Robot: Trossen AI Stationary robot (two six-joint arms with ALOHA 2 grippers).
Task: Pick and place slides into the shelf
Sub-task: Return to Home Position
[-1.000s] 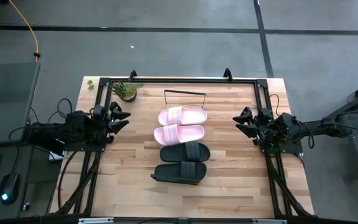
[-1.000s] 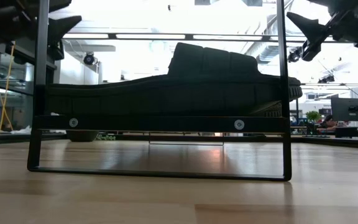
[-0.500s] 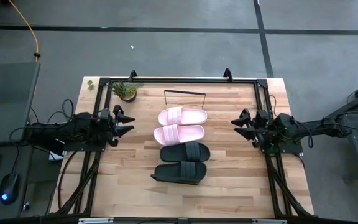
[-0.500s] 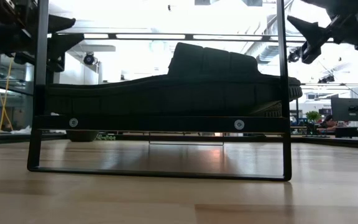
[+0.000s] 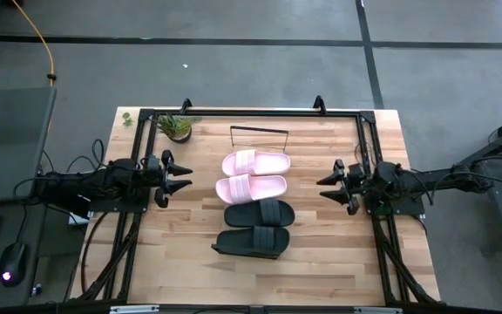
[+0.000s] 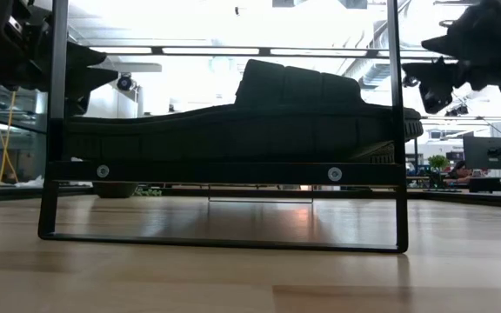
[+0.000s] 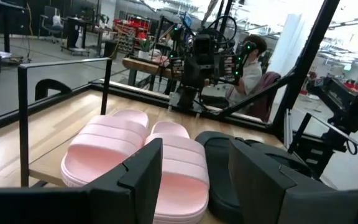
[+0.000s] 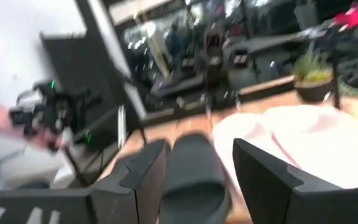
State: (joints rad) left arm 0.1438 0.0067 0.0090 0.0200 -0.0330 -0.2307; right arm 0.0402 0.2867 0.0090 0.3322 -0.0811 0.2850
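Four slides lie side by side in a row on the shelf (image 6: 216, 172) at the table's middle. Two pink slides (image 5: 255, 163) (image 5: 251, 187) lie toward the far end and two black slides (image 5: 260, 213) (image 5: 251, 242) toward the near end. The shelf's wire end frame (image 5: 260, 129) stands at its far end. My left gripper (image 5: 181, 174) hovers level at the table's left side, open and pointing at the slides, with nothing between its fingers. My right gripper (image 5: 325, 185) hovers the same way on the right, open and holding nothing.
A small potted plant (image 5: 177, 126) stands at the far left of the table. Black frame rails (image 5: 251, 112) run round the tabletop. Bare wood lies between each gripper and the shelf. A person (image 7: 250, 59) sits in the room beyond the table.
Both grippers have tipped from slanting to level and sunk a little, their fingertips coming nearer the row of slides. The left one settled first and the right one moved later. The slides have not moved.
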